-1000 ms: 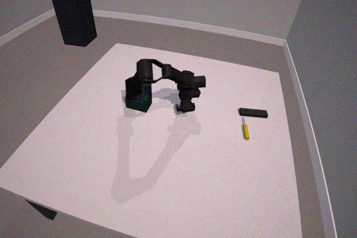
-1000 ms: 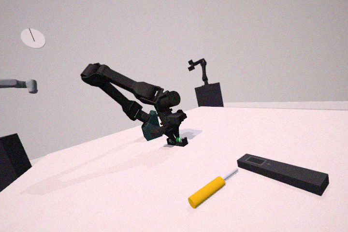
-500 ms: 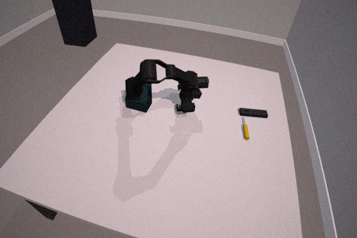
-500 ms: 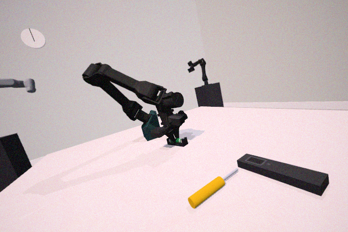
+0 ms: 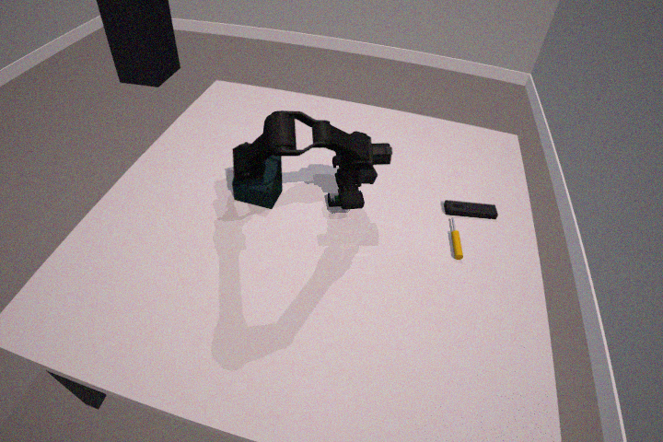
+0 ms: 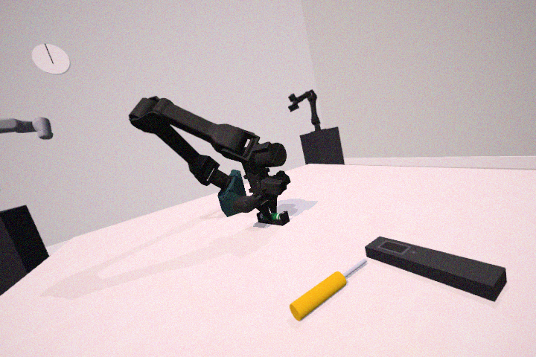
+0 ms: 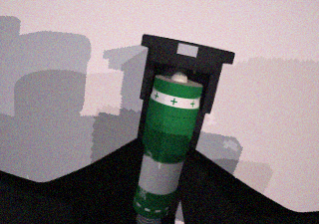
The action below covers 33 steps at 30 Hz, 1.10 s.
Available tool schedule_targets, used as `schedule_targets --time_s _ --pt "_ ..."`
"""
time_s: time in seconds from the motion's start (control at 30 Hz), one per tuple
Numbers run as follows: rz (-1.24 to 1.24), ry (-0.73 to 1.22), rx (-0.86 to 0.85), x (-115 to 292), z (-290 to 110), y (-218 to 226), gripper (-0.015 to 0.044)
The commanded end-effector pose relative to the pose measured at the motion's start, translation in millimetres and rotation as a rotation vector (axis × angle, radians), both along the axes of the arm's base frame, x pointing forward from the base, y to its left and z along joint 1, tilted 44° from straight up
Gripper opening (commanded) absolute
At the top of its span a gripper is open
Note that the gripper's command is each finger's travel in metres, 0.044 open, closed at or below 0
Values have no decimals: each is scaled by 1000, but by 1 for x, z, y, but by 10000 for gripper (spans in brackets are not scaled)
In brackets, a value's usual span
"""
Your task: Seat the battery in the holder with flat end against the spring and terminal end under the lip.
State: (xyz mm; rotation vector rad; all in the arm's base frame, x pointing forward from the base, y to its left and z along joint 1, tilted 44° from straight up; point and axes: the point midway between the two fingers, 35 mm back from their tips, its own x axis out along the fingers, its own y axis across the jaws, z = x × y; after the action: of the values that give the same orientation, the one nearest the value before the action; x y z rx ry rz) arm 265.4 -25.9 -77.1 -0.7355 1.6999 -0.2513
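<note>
Currently the gripper [image 7: 162,174] is clamped on the battery [image 7: 169,138], its dark fingers pressing the green-and-grey cylinder from either side in the wrist view. The battery lies along the black holder [image 7: 187,55], which sits on the white table [image 5: 343,312]; the end with the small metal nub and the ring of plus marks points toward the holder's far wall, close beneath its raised edge, though whether it touches there cannot be told. The battery's near end shows a green band with white dashes. In the exterior view the arm [image 6: 201,130] bends down over the holder [image 6: 272,219] with a sliver of green battery [image 6: 275,216] showing. A yellow-handled screwdriver [image 6: 318,294] and a black remote [image 6: 435,267] lie well apart from the holder.
</note>
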Motion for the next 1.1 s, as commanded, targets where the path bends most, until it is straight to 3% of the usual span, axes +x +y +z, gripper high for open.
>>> schedule_targets --time_s 0.0,0.77,0.9,1.07 --pt "-6 7 -5 2 -1 -1 64" --pt "-8 8 -3 9 -3 1 64" --pt "-8 8 -3 9 -3 1 165" --pt "-7 9 -2 9 0 4 165"
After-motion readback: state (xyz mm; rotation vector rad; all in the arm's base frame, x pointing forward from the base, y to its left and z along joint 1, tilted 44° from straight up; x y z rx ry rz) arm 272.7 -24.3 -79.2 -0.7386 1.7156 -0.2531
